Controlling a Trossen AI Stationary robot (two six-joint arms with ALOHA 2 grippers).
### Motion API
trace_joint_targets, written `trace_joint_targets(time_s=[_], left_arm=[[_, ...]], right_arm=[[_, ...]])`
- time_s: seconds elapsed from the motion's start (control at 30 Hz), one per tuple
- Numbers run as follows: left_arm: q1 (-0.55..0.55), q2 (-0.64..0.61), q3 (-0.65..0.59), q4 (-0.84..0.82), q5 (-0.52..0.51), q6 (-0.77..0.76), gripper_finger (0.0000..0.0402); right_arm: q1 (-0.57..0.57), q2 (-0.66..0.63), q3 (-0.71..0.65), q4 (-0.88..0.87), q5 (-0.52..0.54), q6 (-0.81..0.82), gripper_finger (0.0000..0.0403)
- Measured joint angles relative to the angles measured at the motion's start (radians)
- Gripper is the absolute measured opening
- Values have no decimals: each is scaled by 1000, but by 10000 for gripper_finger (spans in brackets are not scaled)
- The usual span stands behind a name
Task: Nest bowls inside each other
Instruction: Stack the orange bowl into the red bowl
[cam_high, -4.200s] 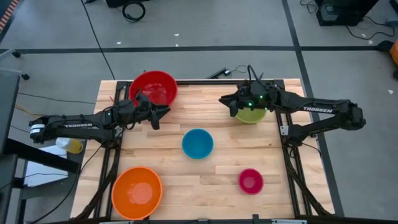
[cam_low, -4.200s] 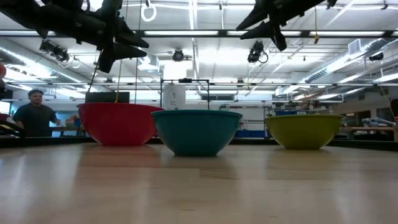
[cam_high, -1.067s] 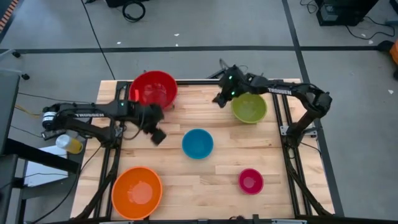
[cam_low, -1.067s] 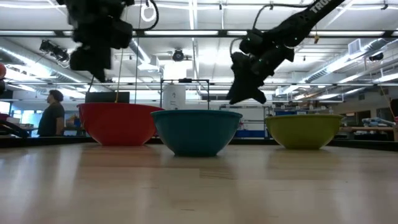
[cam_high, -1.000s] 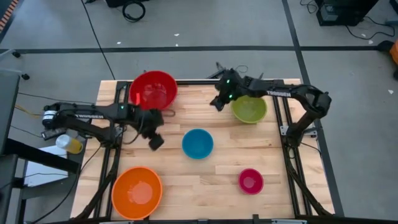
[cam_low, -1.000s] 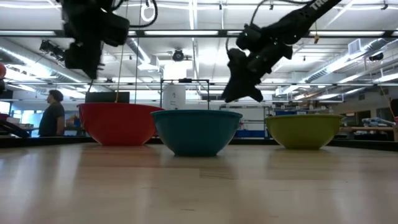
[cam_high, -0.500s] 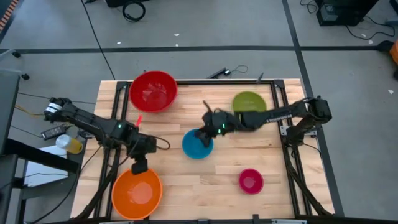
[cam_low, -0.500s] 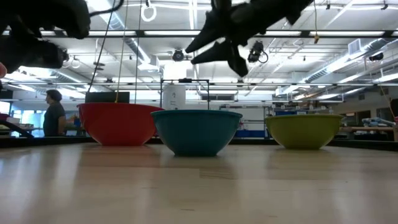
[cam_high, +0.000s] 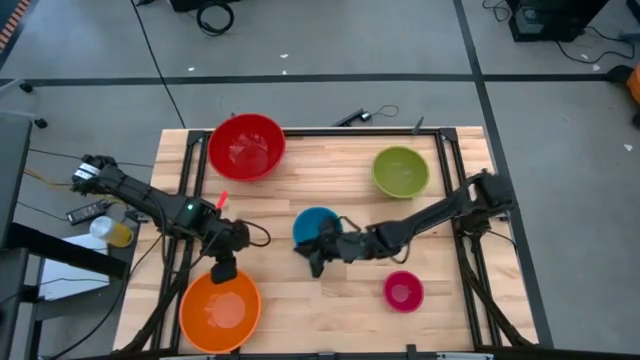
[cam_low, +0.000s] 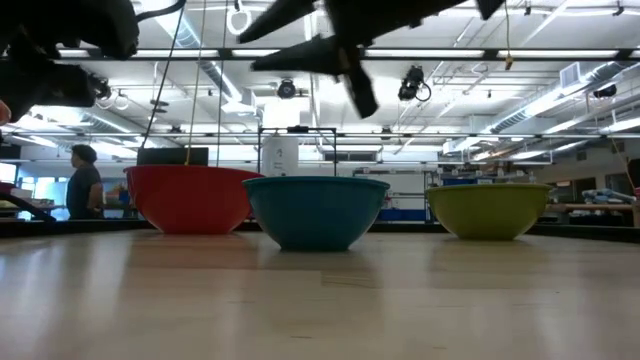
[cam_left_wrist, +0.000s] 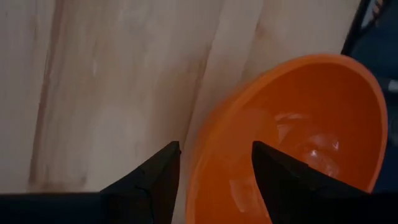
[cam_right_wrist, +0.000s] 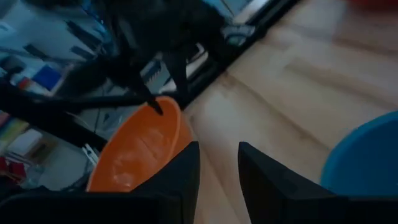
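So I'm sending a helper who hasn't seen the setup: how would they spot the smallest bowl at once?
Start at the wooden table seen from above, then go to its near right corner, away from the red bowl at the far left. The magenta pink bowl sits there alone, nearer than the blue bowl and to its right. It is the smallest of the five and the only pink one.

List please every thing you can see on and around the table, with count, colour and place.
red bowl: 1, red, far left of the table
green bowl: 1, olive green, far right
blue bowl: 1, blue, middle
orange bowl: 1, orange, near left corner
pink bowl: 1, magenta, near right
table: 1, light wood
person: 1, dark top, in the room behind
left gripper: 1, dark, open, at the orange bowl's far rim
right gripper: 1, dark, open, at the blue bowl's near edge
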Motion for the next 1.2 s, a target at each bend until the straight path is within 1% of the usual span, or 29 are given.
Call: trace_joint_targets(time_s=[0.17,0.4,0.47,0.53,0.6,0.67,0.77,0.9,1.03,1.2], left_arm=[[-55,0,0,3,-16,-116,201],[-137,0,0,4,-16,-224,201],[-155,0,5,-1,-17,-266,201],[-169,1,36,-2,-14,-310,201],[-177,1,88,4,-10,-333,201],[-188,1,146,3,-36,-333,201],[-209,0,235,-14,-144,-297,201],[-245,0,299,-37,-305,-231,201],[-279,-5,312,-72,-360,-222,201],[-292,-4,311,-117,-393,-225,201]], right_arm=[[11,144,208,-148,46,14,116],[20,302,503,-437,33,-39,117],[21,334,563,-472,28,-42,117],[21,360,611,-504,22,-20,117],[18,386,645,-517,7,-7,117],[12,393,661,-521,-11,-14,117],[-4,414,688,-517,-25,-22,117],[-28,440,722,-520,-104,-35,128],[-35,438,726,-517,-108,-41,154],[-36,450,726,-468,-150,-10,208]])
